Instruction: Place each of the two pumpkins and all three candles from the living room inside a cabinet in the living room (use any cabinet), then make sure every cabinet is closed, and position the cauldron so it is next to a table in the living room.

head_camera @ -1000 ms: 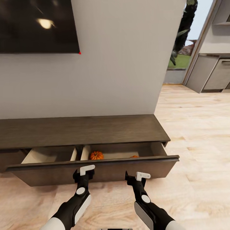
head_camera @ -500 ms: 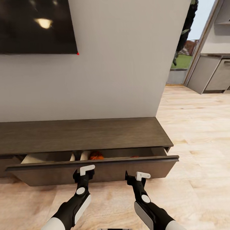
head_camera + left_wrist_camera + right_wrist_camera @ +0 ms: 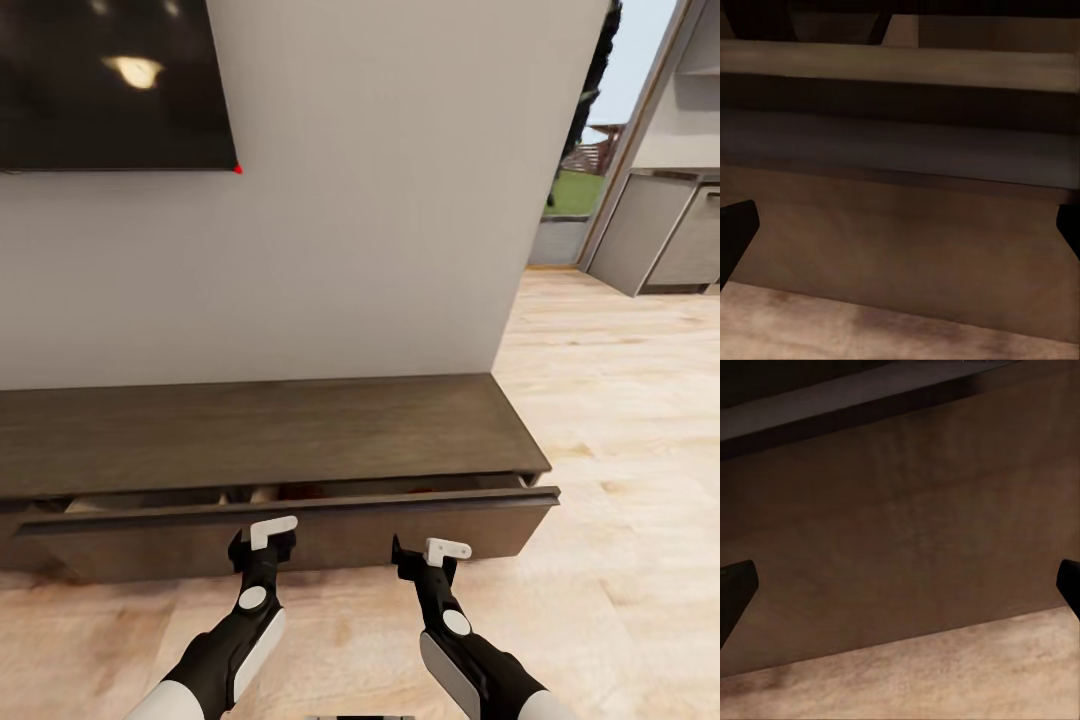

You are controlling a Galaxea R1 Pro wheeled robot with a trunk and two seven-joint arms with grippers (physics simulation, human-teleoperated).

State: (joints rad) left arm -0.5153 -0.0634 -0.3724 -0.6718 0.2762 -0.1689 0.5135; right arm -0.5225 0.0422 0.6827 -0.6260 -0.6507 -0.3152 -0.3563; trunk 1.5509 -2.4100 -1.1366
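The long dark-brown cabinet [image 3: 260,430] stands against the wall. Its wide drawer front [image 3: 330,535] sits out by a narrow gap. In that gap a dim sliver of an orange pumpkin [image 3: 300,491] shows; the rest of the drawer's inside is hidden. My left gripper [image 3: 262,545] and right gripper [image 3: 425,560] are both at the drawer front, side by side, touching or nearly touching it. In the left wrist view the left gripper [image 3: 900,232] is open, its dark fingertips [image 3: 735,225] far apart before the brown panel. The right gripper [image 3: 900,592] is open the same way. Candles and cauldron are out of view.
A black TV screen [image 3: 110,80] hangs on the grey wall above the cabinet. Light wooden floor [image 3: 620,420] runs to the right toward grey kitchen units [image 3: 660,230] and a window onto greenery.
The drawer has slid inward: its opening narrowed from a wide gap showing both pumpkins and beige interior to a thin slit. The head view has crept forward with it.
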